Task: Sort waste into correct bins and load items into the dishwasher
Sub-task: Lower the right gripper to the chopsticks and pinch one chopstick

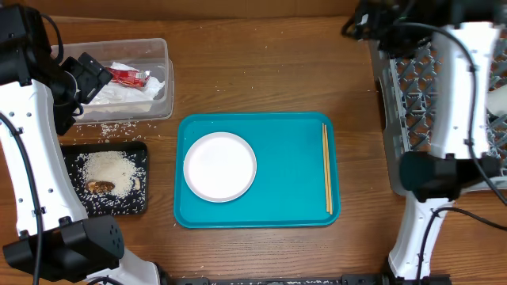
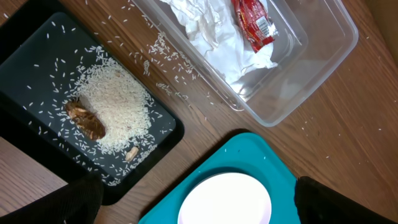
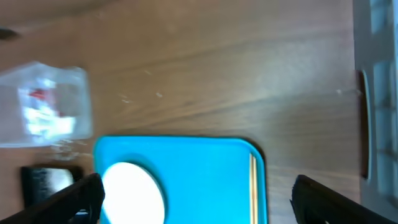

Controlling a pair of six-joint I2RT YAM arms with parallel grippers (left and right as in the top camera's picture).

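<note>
A white plate (image 1: 219,166) and a pair of chopsticks (image 1: 326,166) lie on the teal tray (image 1: 285,202). The clear tub (image 1: 162,75) holds crumpled napkins (image 2: 211,37) and a red wrapper (image 2: 254,25). On the black tray (image 1: 75,207) are a rice pile (image 2: 115,102) and a brown scrap (image 2: 86,118). My left gripper (image 2: 199,205) hangs open and empty, high over the tub's near corner. My right gripper (image 3: 199,202) is open and empty too, high above the table by the grey rack (image 1: 444,87).
Loose rice grains (image 1: 111,127) are scattered on the wood between the tub and the black tray. The rack's edge (image 3: 379,93) runs down the right of the right wrist view. The table is brown wood.
</note>
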